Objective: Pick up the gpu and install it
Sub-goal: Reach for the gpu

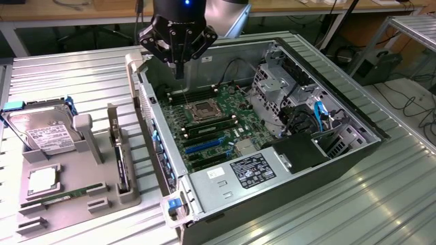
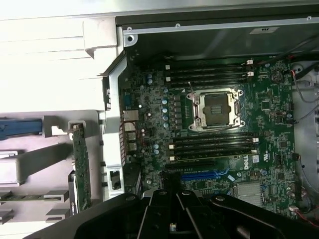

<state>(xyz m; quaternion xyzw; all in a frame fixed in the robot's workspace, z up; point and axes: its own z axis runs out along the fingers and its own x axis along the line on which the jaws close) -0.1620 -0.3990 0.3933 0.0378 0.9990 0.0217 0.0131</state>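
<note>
The gpu (image 1: 121, 166) stands on its edge in a slot of the grey holder tray (image 1: 75, 206), at the exterior view's left of the open computer case (image 1: 272, 204). In the wrist view the gpu (image 2: 79, 167) is a thin tan-green strip beside the case's rear wall. My gripper (image 1: 178, 69) hangs above the far end of the motherboard (image 1: 225, 102), well away from the gpu. Its fingers are shut with nothing between them. The wrist view has the gripper (image 2: 172, 221) over the motherboard (image 2: 269, 124), near the blue expansion slot (image 2: 199, 176).
A silver hard drive (image 1: 44, 130), a processor (image 1: 42, 179) and a green RAM stick (image 1: 65, 196) also sit in the holder tray. Inside the case are the empty CPU socket (image 1: 204, 109), the blue slot (image 1: 204, 146), drive cages (image 1: 276, 87) and cables. A ribbed metal table (image 1: 354, 204) surrounds everything.
</note>
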